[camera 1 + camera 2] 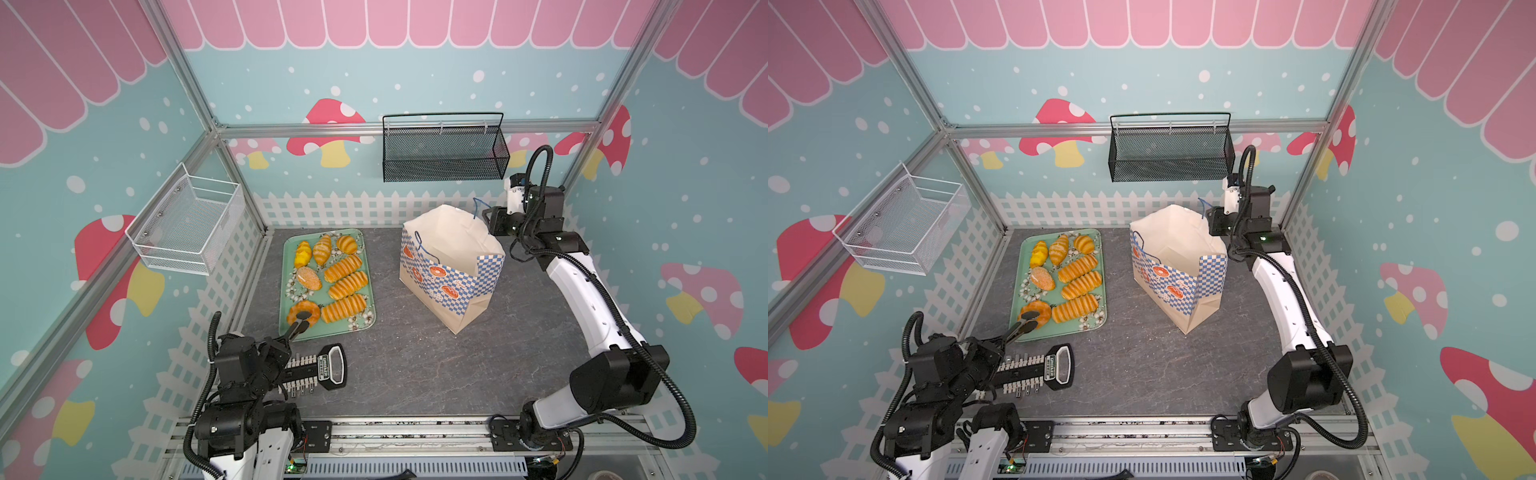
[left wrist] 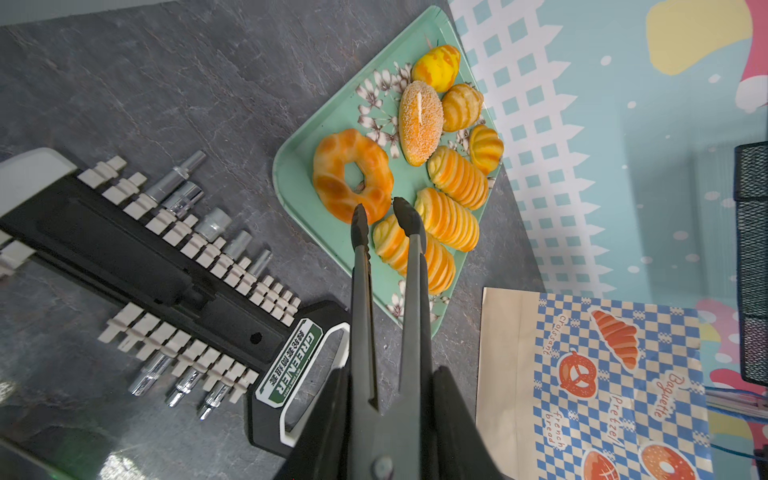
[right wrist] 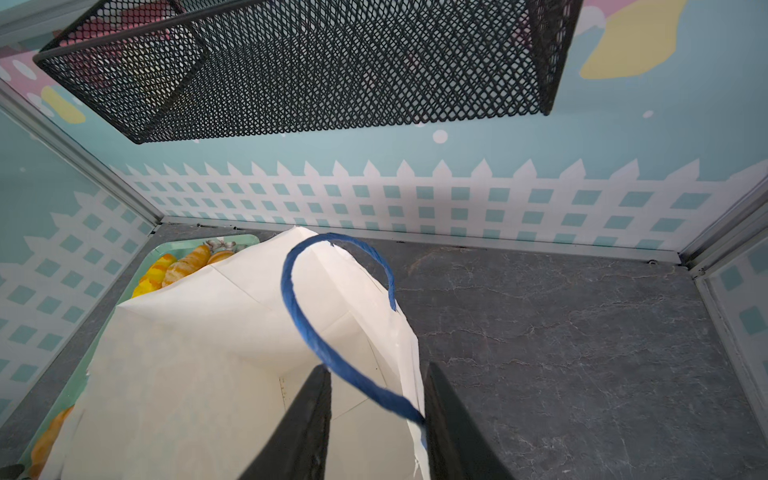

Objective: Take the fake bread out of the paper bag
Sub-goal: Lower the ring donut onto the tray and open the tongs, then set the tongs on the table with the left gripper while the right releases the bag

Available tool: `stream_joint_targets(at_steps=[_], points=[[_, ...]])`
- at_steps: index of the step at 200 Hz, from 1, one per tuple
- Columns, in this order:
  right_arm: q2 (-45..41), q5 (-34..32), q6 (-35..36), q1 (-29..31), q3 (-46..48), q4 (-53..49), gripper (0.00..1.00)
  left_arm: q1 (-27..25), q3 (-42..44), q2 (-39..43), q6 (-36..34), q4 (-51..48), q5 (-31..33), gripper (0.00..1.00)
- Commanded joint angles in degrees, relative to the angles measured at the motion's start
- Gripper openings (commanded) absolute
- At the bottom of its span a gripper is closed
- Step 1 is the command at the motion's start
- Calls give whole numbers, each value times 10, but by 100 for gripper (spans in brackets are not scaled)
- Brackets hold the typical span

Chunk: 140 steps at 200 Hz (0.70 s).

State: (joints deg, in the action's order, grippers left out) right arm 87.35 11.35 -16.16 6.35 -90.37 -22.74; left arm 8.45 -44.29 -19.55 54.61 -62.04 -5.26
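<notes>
The fake bread [image 1: 343, 268], eight glossy golden-orange pieces including three ribbed loaves and a ring doughnut [image 2: 332, 174], lies flat on the green tray [image 1: 288, 257], apart from the cream, blue-checkered paper bag [image 1: 451, 274], which stands upright, mouth open.

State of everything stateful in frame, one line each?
paper bag: upright, mouth open.
fake bread: eight pieces out, on the tray.
tongs: tips slightly apart, empty, by the doughnut.
left gripper: shut on the tongs.
right gripper: open, astride the paper bag's rim.
black mesh basket: wall-hung, looks empty.
white wire basket: wall-hung, empty.
socket rack: lying flat, part filled.
</notes>
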Motion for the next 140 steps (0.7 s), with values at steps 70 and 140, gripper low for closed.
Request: stream_joint_targets(at_steps=[70, 140], points=[[-78, -21, 7, -3, 89, 17, 39, 0, -53, -64, -93, 135, -90, 0], [-150, -79, 3, -38, 141, -7, 39, -339, -13, -204, -146, 412, 131, 0]])
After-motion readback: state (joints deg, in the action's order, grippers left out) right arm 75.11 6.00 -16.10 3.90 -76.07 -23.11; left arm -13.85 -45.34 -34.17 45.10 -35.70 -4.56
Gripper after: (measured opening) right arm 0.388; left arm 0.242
